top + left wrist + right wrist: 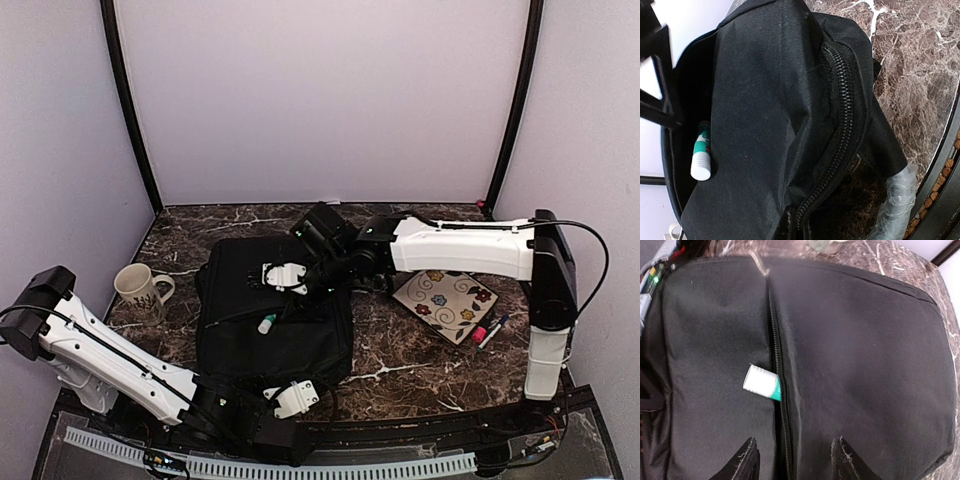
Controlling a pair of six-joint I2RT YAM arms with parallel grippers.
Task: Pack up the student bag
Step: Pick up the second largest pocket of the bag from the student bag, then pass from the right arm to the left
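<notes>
The open right pincer [792,445] is likely needing to nudge the half-tucked tube [761,382] deeper into the student bag [865,365], the left pincer [300,393] sitting closed.

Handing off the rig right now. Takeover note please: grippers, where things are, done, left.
Left gripper: shut at the near edge of the large black fabric backpack; whether it pinches fabric is unclear.
Right gripper: open, empty, above the backpack's zipper.
Done: the white-capped green tube sits partway in the open zipper slot.
Left: seat the tube fully; the floral-patterned square pad and the pens lie on the table right of the backpack, likely to pack; then zip.
</notes>
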